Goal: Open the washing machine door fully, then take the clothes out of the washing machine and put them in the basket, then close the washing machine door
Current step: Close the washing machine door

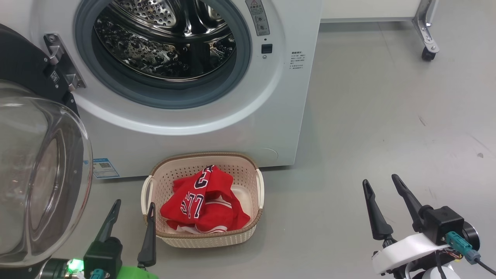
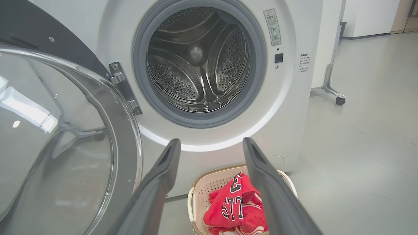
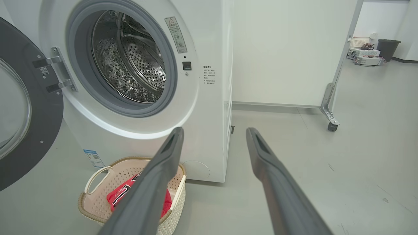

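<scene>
Door step is next, by my read. The clothes (image 1: pixel 205 201) are in the basket (image 1: pixel 209 235) on the floor, against the front of the washing machine (image 1: pixel 193 131). No red shows in the drum (image 1: pixel 166 42) from any view, so unloading looks done.

Key relation: the washing machine door (image 1: pixel 42 178) is swung out on its hinge (image 1: pixel 64 62) at the machine's left side. It stands left of the left end effector (image 1: pixel 134 203), just beside it and not touching. The glass bowl bulges toward that end effector, so it sits on the door's inner-face side. The door's free edge runs off the lower left of the head view, so I can't place it.

The left end effector has fingers apart and empty, pointing at the machine front, with the basket just to its right. The right end effector (image 1: pixel 379 179) also has fingers apart and empty, over bare floor well right of the basket and far from the door.

The left arm is clearly nearer. Judgement: closing means swinging the door rightward about the hinge, so contact has to come from its outer face or free edge, not the bowl side. Risk: the fingers slip on the curved glass.
</scene>
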